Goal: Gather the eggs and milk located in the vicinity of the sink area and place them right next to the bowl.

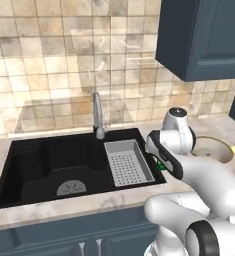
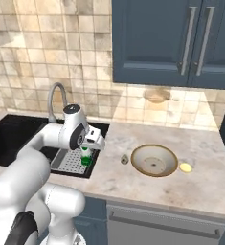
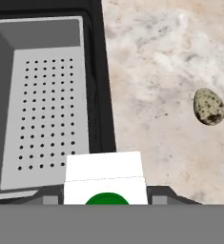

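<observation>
Milk carton, white with a green cap, looks clamped in the two-finger gripper over the grey perforated strainer basket. Probably light but squashy, so I'd keep holding its flat sides. Speckled egg sits near the cream-beige bowl; fragile, go gentle.

Pincer downward, clamped on carton

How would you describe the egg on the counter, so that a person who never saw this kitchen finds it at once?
Start at the black sink and go right onto the marble counter, toward the round bowl. The egg lies between them, just left of the bowl's rim. It is small, oval and beige with dark speckles, unlike the flat yellow piece right of the bowl.
</observation>
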